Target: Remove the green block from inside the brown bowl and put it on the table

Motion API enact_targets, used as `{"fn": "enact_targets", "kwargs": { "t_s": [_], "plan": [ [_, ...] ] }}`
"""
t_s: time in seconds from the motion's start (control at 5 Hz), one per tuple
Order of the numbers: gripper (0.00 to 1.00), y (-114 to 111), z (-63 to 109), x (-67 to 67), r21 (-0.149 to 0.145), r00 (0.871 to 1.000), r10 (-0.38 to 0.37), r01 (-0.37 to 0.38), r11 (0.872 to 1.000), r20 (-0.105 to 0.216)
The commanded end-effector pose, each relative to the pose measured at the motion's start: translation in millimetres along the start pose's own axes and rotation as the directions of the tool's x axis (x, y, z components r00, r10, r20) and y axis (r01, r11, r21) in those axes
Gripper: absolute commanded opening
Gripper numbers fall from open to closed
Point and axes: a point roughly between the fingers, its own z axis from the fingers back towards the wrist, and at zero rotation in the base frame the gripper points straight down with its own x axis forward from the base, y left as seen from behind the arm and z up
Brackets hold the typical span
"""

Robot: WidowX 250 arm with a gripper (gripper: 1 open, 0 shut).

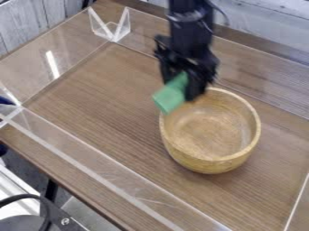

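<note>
A small flat matte green block is held clamped in the black robot gripper, whose jaws are closed on it, and is suspended in the air just beyond the rim of a round, thick-walled light tan wooden bowl. The bowl is seen to be empty. The removal is judged done; the block is yet to be lowered and released onto the brown wood-grain table edged by clear acrylic walls.

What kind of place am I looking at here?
Probably a robotics lab test bench: a brown wood-grain tabletop fenced by clear acrylic walls, with a black gripper lifting a small green block.
</note>
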Motion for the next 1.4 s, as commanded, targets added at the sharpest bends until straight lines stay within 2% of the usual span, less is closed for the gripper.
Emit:
{"fn": "enact_targets", "kwargs": {
  "t_s": [0.0, 0.2, 0.4, 0.6, 0.8, 1.2],
  "plan": [
    [0.00, 42.2, 17.7, 4.8, 0.027, 0.996, 0.062, -0.063, 0.998, 0.059],
    [0.00, 77.1, 15.6, -3.7, 0.038, 0.994, 0.099, -0.101, 0.994, 0.052],
    [0.00, 81.6, 9.2, -15.6, 0.045, 0.995, 0.089, -0.091, 0.995, 0.038],
    [0.00, 76.7, -3.1, -26.8, 0.043, 0.997, 0.074, -0.074, 0.996, 0.008],
    [0.00, 76.2, -16.3, -32.5, 0.046, 0.998, 0.064, -0.063, 0.997, -0.016],
    [0.00, 70.2, -33.5, -33.3, 0.046, 0.998, 0.045, -0.043, 0.998, -0.047]
  ]
}}
